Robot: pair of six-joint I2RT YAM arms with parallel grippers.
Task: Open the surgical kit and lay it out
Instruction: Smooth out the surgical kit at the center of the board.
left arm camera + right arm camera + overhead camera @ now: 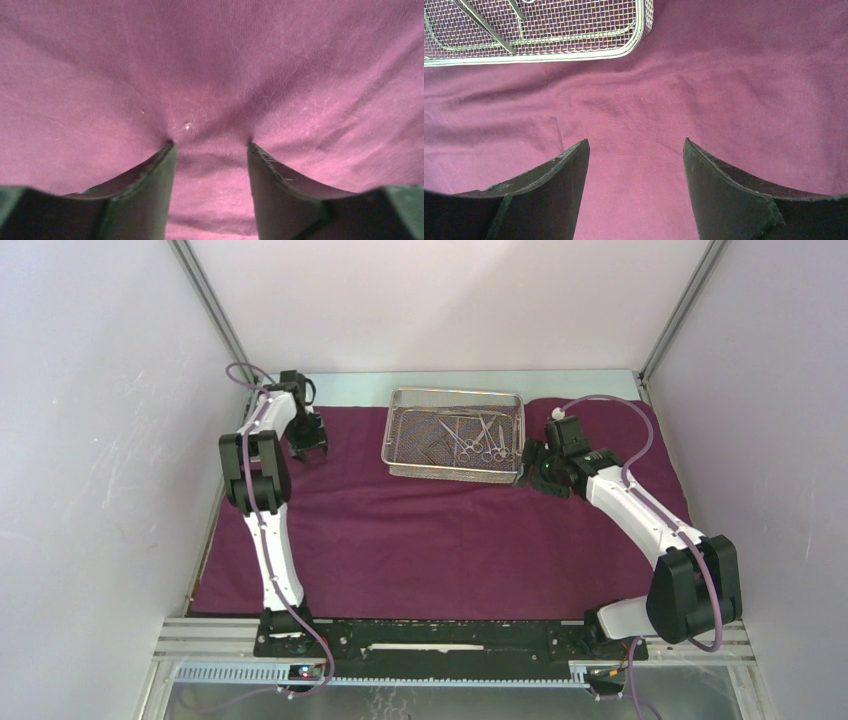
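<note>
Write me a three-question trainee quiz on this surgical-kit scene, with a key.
1. True or false: the steel instruments lie on the cloth, outside the wire-mesh tray.
2. Which gripper is nearer the tray? A) left gripper B) right gripper
3. Fill in: in the left wrist view, the left gripper's fingertips press on the ____.
Key: 1 false, they lie inside the tray; 2 B; 3 cloth.
</note>
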